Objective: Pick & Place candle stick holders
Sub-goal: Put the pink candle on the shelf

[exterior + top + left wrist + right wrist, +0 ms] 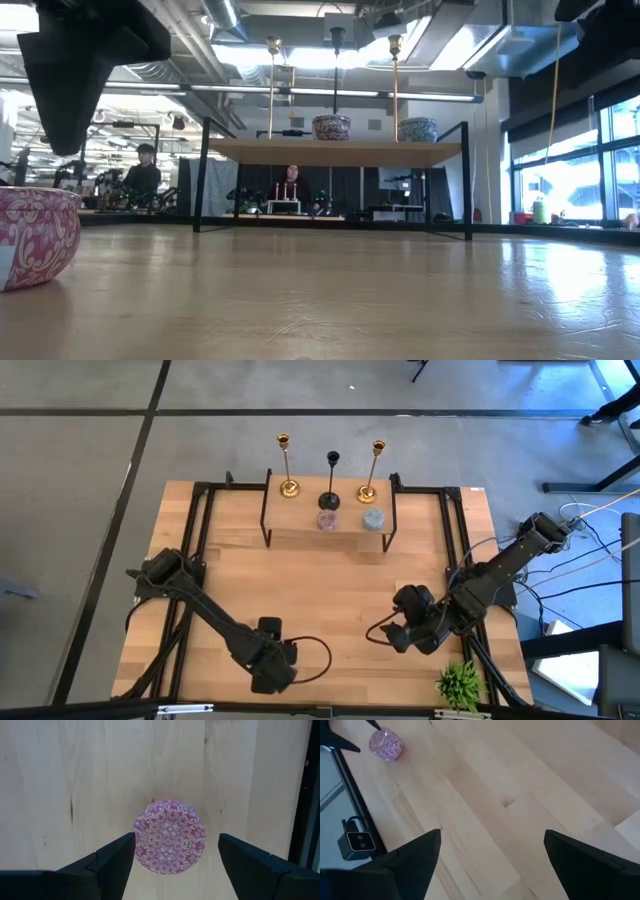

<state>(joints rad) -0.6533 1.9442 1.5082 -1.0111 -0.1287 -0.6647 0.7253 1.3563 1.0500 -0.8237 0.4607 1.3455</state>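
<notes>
The pink squat holder point(169, 836) stands on its base on the table near the front edge; it also shows in the low view point(30, 235). My left gripper point(177, 845) is open and hovers above it, one finger on either side, and hides it in the high view point(268, 662). My right gripper point(490, 850) is open and empty over the table's right front point(410, 625). Two gold sticks point(287, 465) point(372, 468), the black stick point(331, 480), the purple holder point(327, 519) and the light blue holder point(373, 518) stand on a shelf point(330, 535) at the far side.
A small green spiky plant point(460, 682) stands at the front right corner. A black metal frame point(200, 540) runs along the table's sides. Bare wood lies between the shelf and the grippers. People point(293, 185) sit in the room beyond the table.
</notes>
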